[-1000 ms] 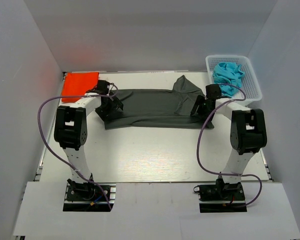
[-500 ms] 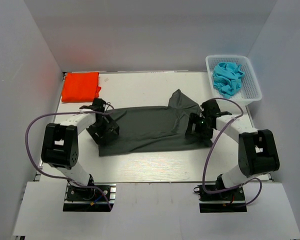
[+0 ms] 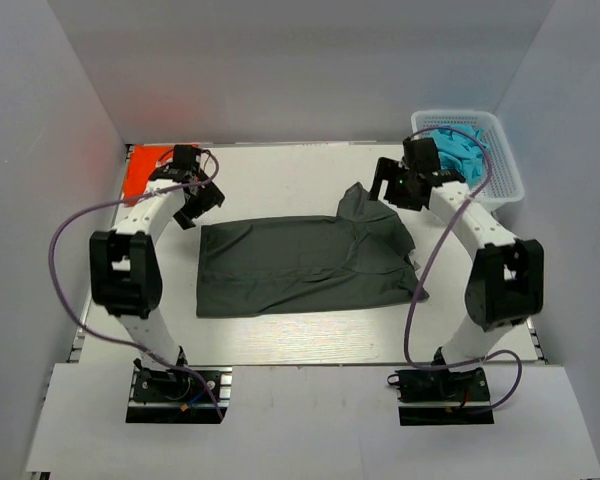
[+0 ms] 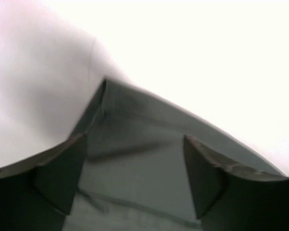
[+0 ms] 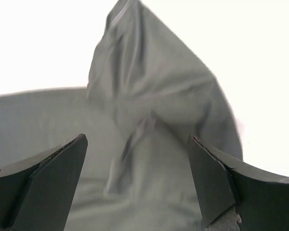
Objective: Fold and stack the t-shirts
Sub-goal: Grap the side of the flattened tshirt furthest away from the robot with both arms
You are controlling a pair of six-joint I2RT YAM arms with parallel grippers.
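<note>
The dark charcoal-grey t-shirt (image 3: 300,262) lies spread on the white table, folded lengthwise, with a sleeve bunched up at its upper right (image 3: 365,205). The bright orange-red t-shirt (image 3: 138,166) lies folded at the far left corner, partly hidden by the left arm. My left gripper (image 3: 198,205) is open and empty above the grey shirt's upper left corner (image 4: 135,144). My right gripper (image 3: 388,188) is open and empty above the bunched sleeve (image 5: 149,96).
A white basket (image 3: 500,150) holding light blue cloth (image 3: 458,150) stands at the far right corner. White walls close in the table on three sides. The arm bases sit at the near edge.
Both grippers have let go of the grey shirt and moved away toward the back of the table. The shirt now lies flat nearer the front.
</note>
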